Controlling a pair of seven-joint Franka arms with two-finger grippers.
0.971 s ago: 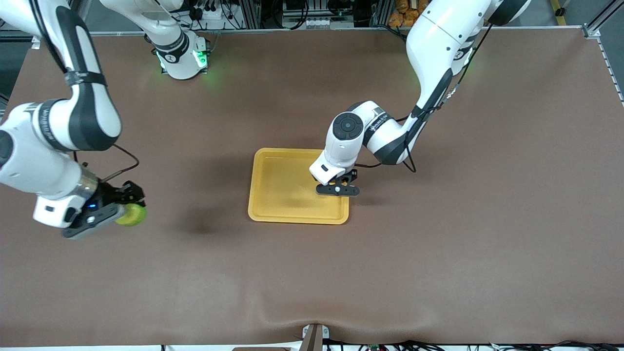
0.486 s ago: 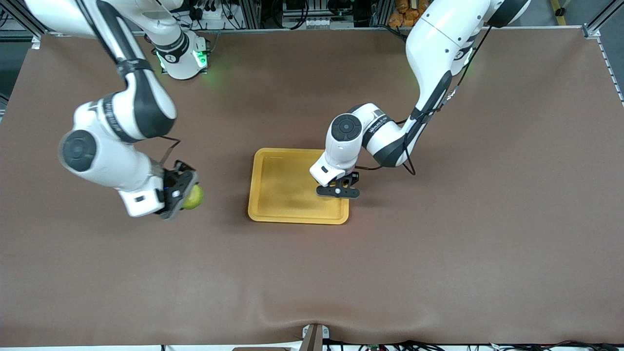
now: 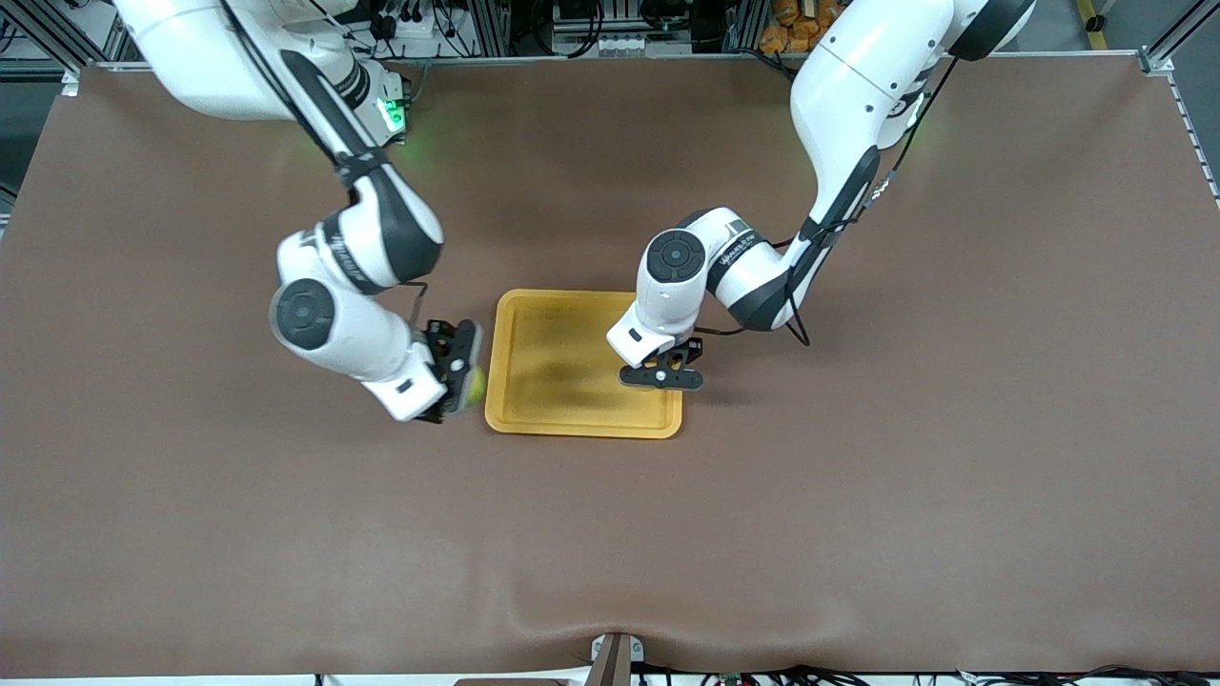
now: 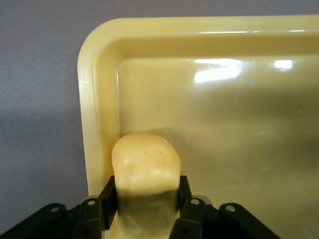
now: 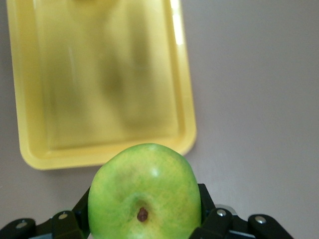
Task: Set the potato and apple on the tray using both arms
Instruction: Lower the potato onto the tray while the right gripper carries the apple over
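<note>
Both tools loaded: apple (image 3: 474,386) beside tray (image 3: 534,419) rim

A high front camera overlooks the table; both wrist cameras closely share the tray (image 3: 534,419).

The tray (image 3: 558,419) lies mid-table, with the left gripper (image 3: 661,375) holding the potato (image 4: 145,169) low over the tray's edge toward the left arm's end, and the right gripper (image 3: 456,370) holding the apple (image 5: 145,191) just beside the tray's edge toward the right arm's end.
</note>
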